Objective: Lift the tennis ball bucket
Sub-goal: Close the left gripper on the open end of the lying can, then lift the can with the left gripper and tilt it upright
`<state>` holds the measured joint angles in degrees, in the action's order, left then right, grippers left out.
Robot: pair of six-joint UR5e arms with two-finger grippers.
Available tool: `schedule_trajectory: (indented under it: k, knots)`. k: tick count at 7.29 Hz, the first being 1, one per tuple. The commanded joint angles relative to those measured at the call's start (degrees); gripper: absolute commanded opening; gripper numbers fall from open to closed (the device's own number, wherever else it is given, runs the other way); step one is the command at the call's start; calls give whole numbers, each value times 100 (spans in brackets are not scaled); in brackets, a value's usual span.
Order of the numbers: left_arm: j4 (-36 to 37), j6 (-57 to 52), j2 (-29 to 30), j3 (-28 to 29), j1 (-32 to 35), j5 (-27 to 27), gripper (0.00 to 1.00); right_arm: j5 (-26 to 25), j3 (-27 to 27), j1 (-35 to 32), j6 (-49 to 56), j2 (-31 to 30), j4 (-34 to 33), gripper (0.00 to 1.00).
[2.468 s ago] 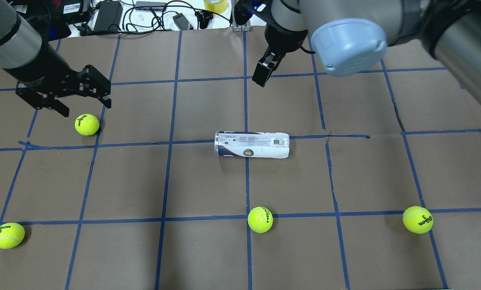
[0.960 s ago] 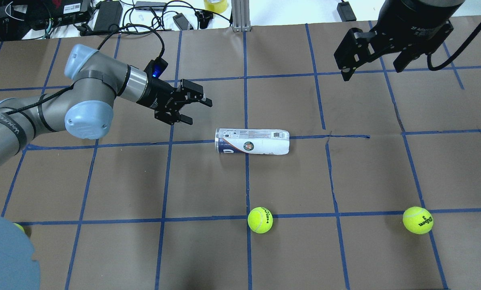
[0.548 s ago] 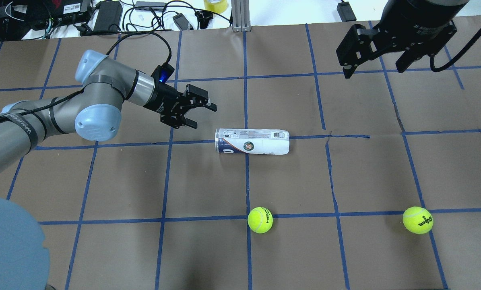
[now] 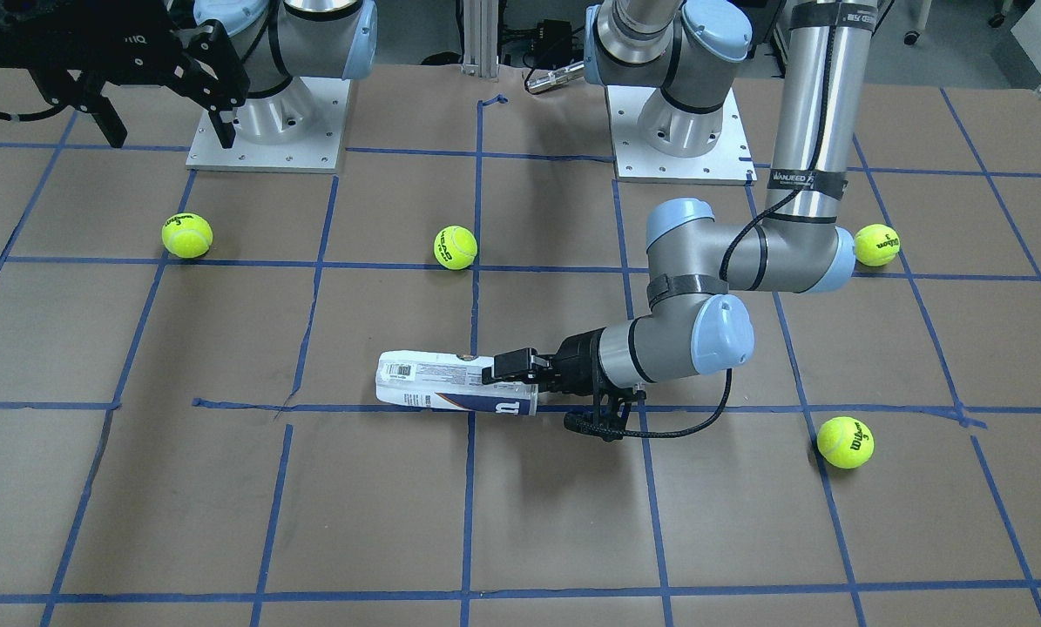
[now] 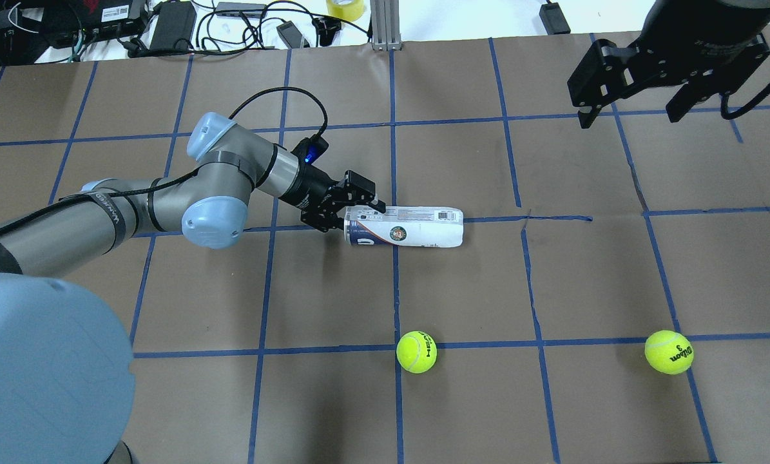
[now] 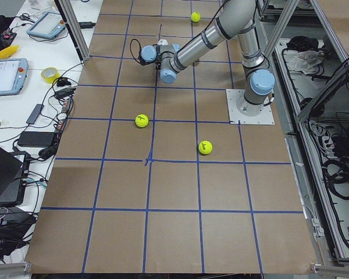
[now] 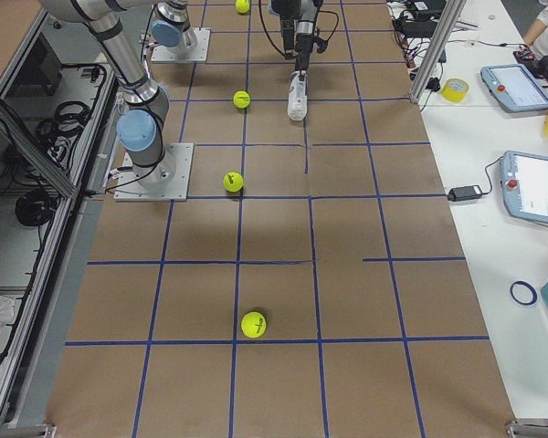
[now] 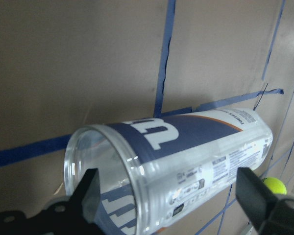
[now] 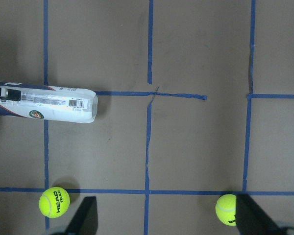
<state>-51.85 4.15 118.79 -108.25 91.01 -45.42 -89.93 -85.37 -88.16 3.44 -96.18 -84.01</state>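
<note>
The tennis ball bucket is a clear tube with a white and navy label, lying on its side mid-table; it also shows in the front view and the right wrist view. My left gripper is open, low over the table, with its fingers straddling the tube's open end; it also shows in the front view. My right gripper is open and empty, held high over the far right of the table, well away from the tube.
Yellow-green tennis balls lie loose on the brown paper: one in front of the tube, one at the near right, and two by my left arm. Cables and devices line the far edge.
My left arm has swung right and lowered, bringing its open gripper from beside the tube to around its open end. My right gripper has moved well to the right and risen. The tube has stayed in place.
</note>
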Motion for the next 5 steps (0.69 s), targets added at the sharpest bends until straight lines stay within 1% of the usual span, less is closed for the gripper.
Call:
schedule_trajectory:
  k: [1,2,3,5]
  knots:
    - [35,1117,-48,119,4,-2,1,-15,-6,-8,16,-14,25,100]
    - [35,1898,-109,259,4,16,0,-7,-6,0,60,-14,25,100]
    - [44,2828,-127,530,39,7,0,-15,-6,0,69,-6,25,100]
    - [114,4351,-294,1355,31,-10,0,-15,-6,-8,87,-14,34,100]
